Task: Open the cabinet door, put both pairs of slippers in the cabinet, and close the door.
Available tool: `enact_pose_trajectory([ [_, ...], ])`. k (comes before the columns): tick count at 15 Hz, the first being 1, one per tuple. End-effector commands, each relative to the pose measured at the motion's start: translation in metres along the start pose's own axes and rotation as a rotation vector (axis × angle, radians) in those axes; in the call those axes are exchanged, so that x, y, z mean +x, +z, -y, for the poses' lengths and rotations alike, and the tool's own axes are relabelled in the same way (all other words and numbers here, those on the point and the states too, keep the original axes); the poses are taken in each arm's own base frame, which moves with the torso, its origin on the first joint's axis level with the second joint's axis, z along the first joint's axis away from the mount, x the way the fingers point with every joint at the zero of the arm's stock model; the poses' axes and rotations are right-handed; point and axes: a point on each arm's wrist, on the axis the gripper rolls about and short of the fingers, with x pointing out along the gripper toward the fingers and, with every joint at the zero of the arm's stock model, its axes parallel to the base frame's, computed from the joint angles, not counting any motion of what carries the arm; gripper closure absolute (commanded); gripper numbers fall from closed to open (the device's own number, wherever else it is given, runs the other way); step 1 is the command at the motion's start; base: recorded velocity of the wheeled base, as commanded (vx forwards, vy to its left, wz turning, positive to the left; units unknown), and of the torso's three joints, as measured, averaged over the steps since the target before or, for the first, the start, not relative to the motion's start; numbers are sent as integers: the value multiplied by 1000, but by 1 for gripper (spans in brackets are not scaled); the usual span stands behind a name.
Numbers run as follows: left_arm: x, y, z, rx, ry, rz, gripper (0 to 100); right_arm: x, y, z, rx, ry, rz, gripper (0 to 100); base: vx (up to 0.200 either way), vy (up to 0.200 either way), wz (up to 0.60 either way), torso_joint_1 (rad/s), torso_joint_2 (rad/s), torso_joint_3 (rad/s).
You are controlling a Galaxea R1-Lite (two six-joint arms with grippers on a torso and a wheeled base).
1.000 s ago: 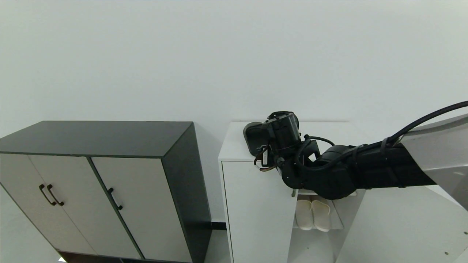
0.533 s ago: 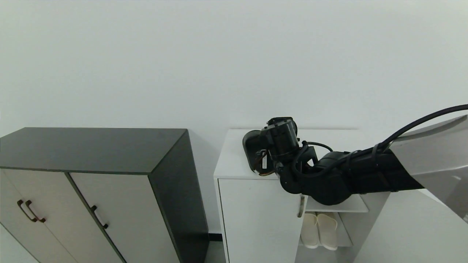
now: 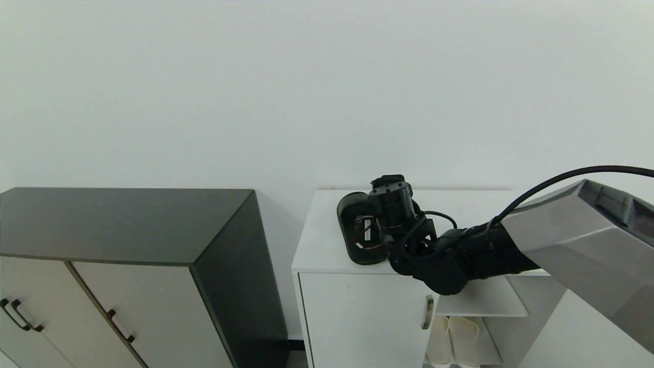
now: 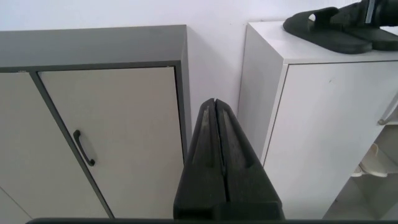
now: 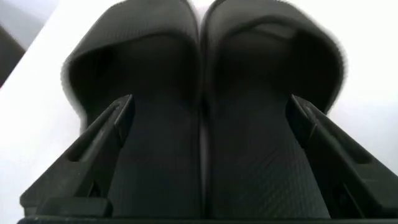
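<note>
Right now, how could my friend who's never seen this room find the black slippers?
Find the white cabinet beside the dark-topped cabinet. The black slippers lie on its top, toward the left end. Only they are black and up top; the cream pair sits lower down, inside.

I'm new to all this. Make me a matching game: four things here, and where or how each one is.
1 black slippers
2 white slippers
3 left gripper
4 dark-topped cabinet

A shut
B inside the white cabinet, low down
C left of the white cabinet
D on top of the white cabinet

Pairs: 1-D, 2-B, 3-A, 4-C
</note>
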Motion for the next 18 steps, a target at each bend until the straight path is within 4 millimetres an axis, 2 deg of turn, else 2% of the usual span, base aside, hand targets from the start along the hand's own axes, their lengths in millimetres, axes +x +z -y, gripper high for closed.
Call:
enact_pose_trajectory([
  [1, 0, 0, 0, 0, 1, -2, 100, 21, -3, 5, 7, -27, -1, 0, 0, 0, 0, 0, 0, 0],
  [9, 0, 0, 0, 0, 1, -2, 100, 59, -9, 2, -17, -41, 15, 0, 0, 0, 0, 0, 0, 0],
  [10, 0, 0, 0, 0, -1, -2, 100, 60, -7, 2, -18, -43, 14, 100, 0, 0, 0, 0, 0, 0],
  [16, 0, 0, 0, -3, 1, -2, 100, 60, 1, 1, -13, -42, 17, 100, 0, 0, 0, 0, 0, 0],
  [18, 0, 0, 0, -3, 1, -2, 100, 52, 14, 2, 2, -38, 40, 100, 0, 0, 0, 0, 0, 0],
])
